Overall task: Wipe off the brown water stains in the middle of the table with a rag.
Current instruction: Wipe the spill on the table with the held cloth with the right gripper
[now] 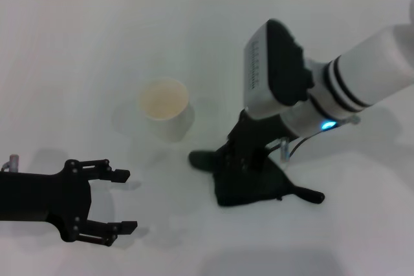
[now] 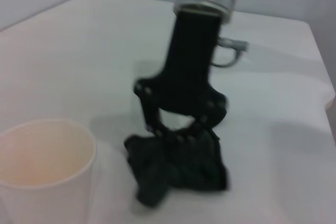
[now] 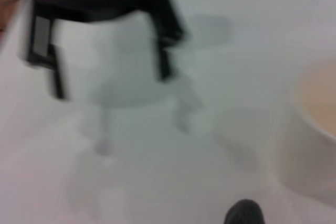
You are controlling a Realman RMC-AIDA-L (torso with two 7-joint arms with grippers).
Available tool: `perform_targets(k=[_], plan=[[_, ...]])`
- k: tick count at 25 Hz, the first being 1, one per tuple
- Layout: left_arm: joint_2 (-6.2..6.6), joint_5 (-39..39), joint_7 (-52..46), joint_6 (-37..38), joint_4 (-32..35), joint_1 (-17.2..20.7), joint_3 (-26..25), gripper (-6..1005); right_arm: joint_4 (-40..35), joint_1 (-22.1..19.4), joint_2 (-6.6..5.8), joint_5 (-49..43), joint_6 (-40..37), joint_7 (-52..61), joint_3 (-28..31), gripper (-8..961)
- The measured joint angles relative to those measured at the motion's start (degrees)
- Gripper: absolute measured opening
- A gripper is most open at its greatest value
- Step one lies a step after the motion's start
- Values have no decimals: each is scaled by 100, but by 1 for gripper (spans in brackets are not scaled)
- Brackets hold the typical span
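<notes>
Right claw point(image 1: 240, 159) is clenched on the black rag point(image 1: 255, 182), pressing it to the white counter point(image 1: 77, 43) beside the paper cup point(image 1: 165, 108); left claw point(image 1: 123, 201), released, hovers well apart.

White right arm point(image 1: 369, 69), black bands, blue light; black fingers point(image 1: 123, 174).

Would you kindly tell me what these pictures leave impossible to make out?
- The brown water stain: visible in no view; possibly beneath the soft black cloth rag, under the right gripper.
- Right gripper's fingers: head view and left wrist view, blurred against the rag.
- White paper cup: cut off at the edge in both wrist views.
- Left gripper: open, idle.
</notes>
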Motion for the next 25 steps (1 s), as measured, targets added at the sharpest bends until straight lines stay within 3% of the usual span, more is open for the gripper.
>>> perform_targets(k=[8, 18, 21, 25], plan=[[-10, 19, -1, -23, -6, -24, -2, 876, 98, -32, 1, -407, 0, -18, 366, 60], [-22, -18, -23, -76, 0, -106, -9, 876, -148, 48, 49, 259, -294, -23, -606, 59], [-22, -24, -14, -88, -2, -108, -11, 876, -71, 21, 12, 230, -226, -94, -391, 59], [-26, -35, 2, -143, -4, -109, -17, 876, 130, -129, -18, 144, -319, -481, 375, 58]])
